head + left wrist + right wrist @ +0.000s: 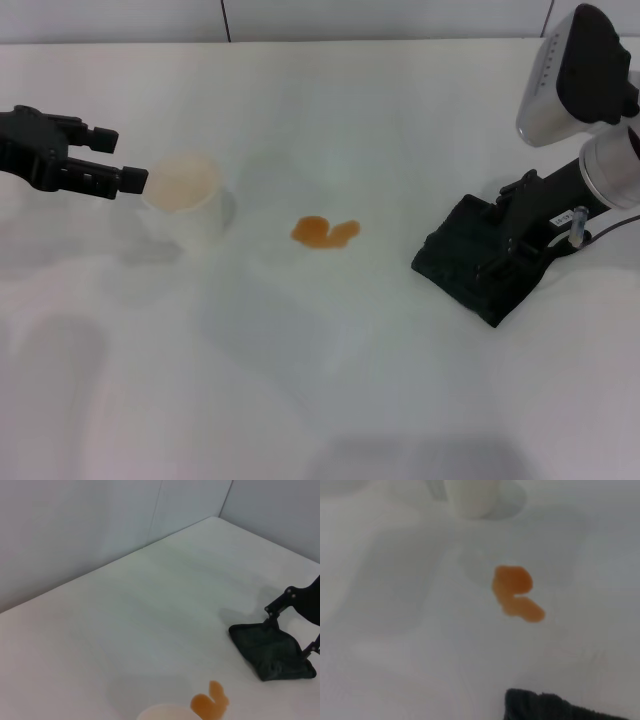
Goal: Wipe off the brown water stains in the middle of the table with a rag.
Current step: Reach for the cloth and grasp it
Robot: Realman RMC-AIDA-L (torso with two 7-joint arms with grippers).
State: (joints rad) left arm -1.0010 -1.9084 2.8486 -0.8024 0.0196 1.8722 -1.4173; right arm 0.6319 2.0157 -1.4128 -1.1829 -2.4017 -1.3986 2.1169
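only head view shows left gripper (125, 170).

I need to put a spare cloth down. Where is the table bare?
Bare table lies in front of the brown water stains and behind them. Crowded: the white cup by the left gripper, and the rag under the right gripper.

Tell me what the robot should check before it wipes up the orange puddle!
1. The right gripper is down at the rag: ok.
2. Firm grip on the rag: cannot tell.
3. The brown water stains lie on the table, not wiped yet: ok.
4. Bare table between rag and stains: ok.
5. The white cup stands on the far side of the stains from the rag, off the path: ok.
6. The left gripper is at the cup, away from the stains: ok.
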